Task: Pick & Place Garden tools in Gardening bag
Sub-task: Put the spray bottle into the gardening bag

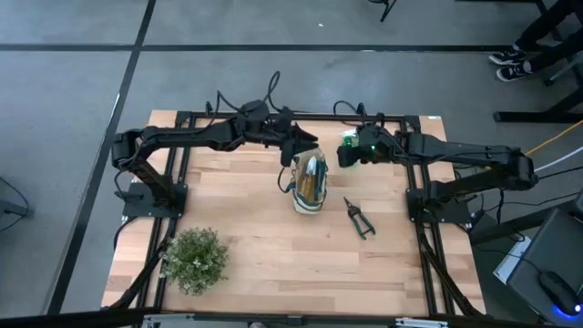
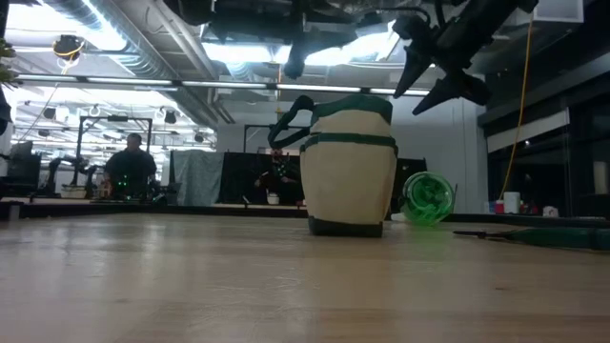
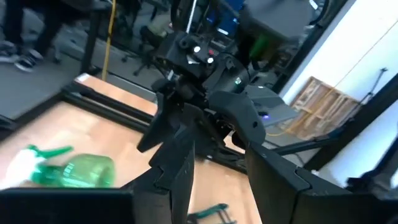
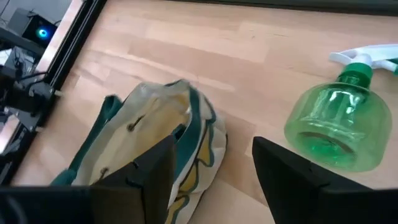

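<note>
Hovering open-fingered, right gripper is seen above translucent green spray bottle beside cream canvas gardening bag; left gripper, fingers apart, empty. Round bottle could be rolled; dark pruning shears left on bench.

High view looks straight down, low view level; both share the gardening bag mid-table.

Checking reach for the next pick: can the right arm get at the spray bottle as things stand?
Probably yes. The right gripper hangs open just above the spray bottle, which lies on its side clear of the bag, nothing between.
</note>
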`<control>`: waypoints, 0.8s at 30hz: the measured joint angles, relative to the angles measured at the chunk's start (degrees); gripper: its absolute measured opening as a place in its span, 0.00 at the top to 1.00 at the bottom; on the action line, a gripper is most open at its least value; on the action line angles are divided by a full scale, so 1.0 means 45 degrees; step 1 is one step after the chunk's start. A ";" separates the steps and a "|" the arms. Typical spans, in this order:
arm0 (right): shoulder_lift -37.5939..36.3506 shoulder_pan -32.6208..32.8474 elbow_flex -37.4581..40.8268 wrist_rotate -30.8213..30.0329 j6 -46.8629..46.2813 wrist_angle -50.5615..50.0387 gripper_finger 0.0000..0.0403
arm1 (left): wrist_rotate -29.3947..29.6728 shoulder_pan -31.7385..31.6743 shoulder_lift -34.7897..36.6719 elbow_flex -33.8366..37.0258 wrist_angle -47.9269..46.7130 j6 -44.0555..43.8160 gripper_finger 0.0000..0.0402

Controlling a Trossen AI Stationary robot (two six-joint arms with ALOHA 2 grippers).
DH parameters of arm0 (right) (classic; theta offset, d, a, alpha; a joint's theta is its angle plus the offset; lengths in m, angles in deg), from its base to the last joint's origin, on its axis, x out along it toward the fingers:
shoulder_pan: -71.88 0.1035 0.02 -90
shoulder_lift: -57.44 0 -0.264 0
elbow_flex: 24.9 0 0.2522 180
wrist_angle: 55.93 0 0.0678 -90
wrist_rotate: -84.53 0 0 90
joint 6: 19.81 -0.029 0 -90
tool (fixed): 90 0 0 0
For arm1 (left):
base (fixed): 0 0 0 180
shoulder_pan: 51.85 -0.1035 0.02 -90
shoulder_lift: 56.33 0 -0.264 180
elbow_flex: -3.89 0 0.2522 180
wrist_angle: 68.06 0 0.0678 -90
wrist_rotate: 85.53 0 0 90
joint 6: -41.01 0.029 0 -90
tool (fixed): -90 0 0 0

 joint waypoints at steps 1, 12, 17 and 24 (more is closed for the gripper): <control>0.0006 -0.0280 -0.0003 0.0245 0.0000 0.0000 0.47 | 0.0084 -0.0059 0.0063 0.0000 -0.0059 0.0184 0.65; 0.1372 -0.3389 -0.0003 0.2789 0.1762 0.0109 0.47 | 0.0551 -0.0577 0.0222 -0.0010 -0.1228 0.1087 0.65; 0.2233 -0.4536 -0.0003 0.2809 0.2782 0.0783 0.47 | 0.0523 -0.0813 0.0248 -0.0010 -0.1552 0.1431 0.65; 0.3730 -0.5645 -0.0003 0.2864 0.3926 0.1764 0.47 | 0.0504 -0.1289 0.0295 -0.0010 -0.1772 0.1997 0.65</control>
